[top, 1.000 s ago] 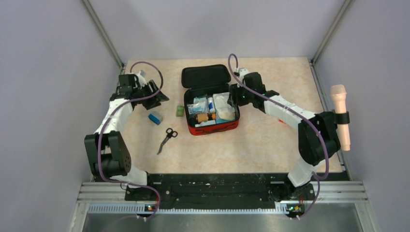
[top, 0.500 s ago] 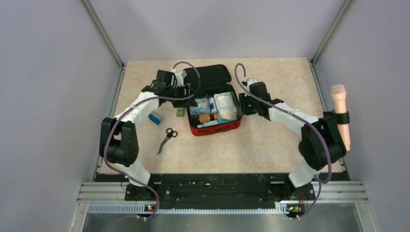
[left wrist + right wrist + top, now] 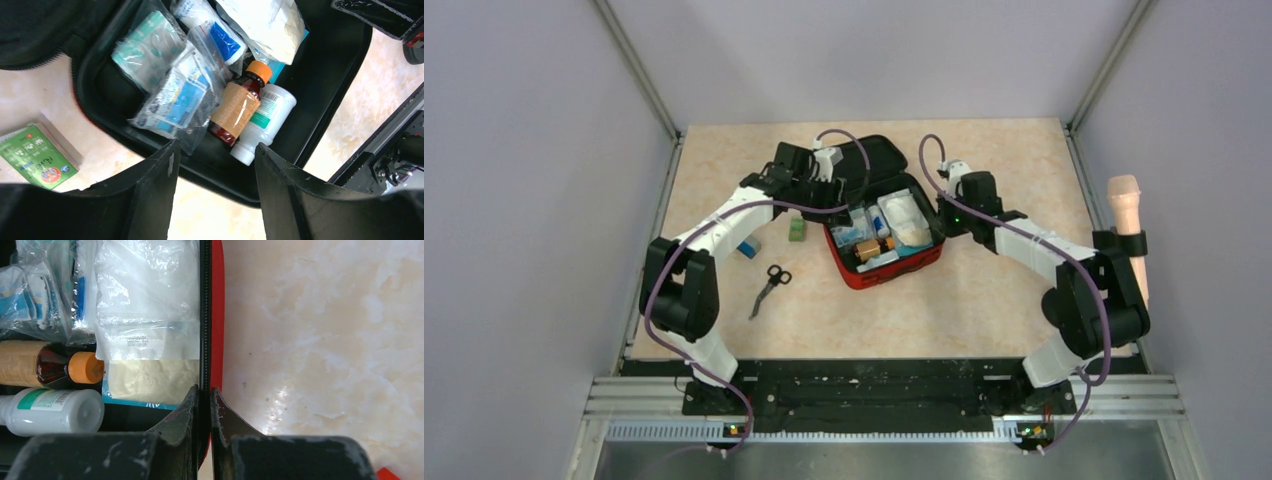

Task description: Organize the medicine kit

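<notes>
One red medicine kit (image 3: 894,271) lies open, black-lined, packed full.

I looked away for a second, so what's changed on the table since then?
The left gripper swung in from the left to hover, open, over the kit. The right gripper closed on the kit's right rim; the kit shifted right and turned. The scissors and green box stayed put.
</notes>
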Robot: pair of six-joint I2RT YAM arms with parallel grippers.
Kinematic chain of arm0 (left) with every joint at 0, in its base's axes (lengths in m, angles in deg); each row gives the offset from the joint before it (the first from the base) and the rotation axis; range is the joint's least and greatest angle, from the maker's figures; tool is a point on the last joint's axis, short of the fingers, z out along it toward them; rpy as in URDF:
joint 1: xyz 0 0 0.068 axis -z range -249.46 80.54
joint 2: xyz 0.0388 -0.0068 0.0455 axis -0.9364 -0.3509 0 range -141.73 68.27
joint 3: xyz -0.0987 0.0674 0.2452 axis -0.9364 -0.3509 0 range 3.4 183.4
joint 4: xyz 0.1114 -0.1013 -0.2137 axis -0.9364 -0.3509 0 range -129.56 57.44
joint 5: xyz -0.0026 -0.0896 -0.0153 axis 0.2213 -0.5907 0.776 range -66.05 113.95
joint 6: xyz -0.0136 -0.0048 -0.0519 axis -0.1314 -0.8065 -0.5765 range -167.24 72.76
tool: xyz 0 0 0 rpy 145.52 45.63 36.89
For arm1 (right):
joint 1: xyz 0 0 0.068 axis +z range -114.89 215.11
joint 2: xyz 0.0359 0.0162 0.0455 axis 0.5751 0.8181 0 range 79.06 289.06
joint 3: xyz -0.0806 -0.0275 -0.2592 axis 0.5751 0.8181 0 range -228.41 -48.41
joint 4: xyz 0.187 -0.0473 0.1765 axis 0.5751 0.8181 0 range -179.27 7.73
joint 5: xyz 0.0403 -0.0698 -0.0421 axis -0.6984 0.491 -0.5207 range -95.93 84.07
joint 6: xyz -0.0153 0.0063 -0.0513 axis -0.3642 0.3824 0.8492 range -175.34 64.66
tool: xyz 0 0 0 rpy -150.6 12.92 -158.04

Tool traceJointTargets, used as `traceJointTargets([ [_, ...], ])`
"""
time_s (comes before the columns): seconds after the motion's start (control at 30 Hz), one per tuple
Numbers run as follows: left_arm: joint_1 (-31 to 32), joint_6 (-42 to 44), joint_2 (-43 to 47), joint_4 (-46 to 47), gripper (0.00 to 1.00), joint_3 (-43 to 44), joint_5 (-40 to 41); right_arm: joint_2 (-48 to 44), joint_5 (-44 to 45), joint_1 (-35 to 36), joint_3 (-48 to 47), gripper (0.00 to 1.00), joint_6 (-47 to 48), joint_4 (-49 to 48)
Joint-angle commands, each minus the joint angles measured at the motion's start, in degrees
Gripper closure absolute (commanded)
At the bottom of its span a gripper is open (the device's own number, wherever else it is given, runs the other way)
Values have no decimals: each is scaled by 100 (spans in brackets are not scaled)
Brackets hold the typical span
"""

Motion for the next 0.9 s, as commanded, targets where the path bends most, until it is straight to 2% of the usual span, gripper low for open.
traceJointTargets([
  [0.0,17,366,137,3,39,496,102,-204,436,-531,227,100,1248,38],
  [0.17,-119,499,258,-219,37,926,371,415,446,-1021,-414,100,1728,-49],
  [0.2,-157,444,284,-250,36,947,457,521,452,-1041,-623,96,1750,-53],
  [0.27,-324,275,352,-320,35,913,622,627,80,-1044,-1073,82,1841,49],
  [0.4,-797,-105,621,-439,35,559,563,593,-358,-851,-1980,61,1687,381],
  [0.47,-1003,12,788,-672,35,379,565,447,-436,-625,-2123,55,1669,444],
  [0.57,-1169,680,1030,-1304,36,178,800,237,-547,-239,-2064,52,1659,479],
  [0.7,-1237,1677,1219,-2363,37,-198,1244,57,-1177,187,-1831,52,1638,491],
  [0.87,-1242,2098,1683,-2759,37,-1179,2298,-61,-1442,666,-1615,52,1768,427],
])
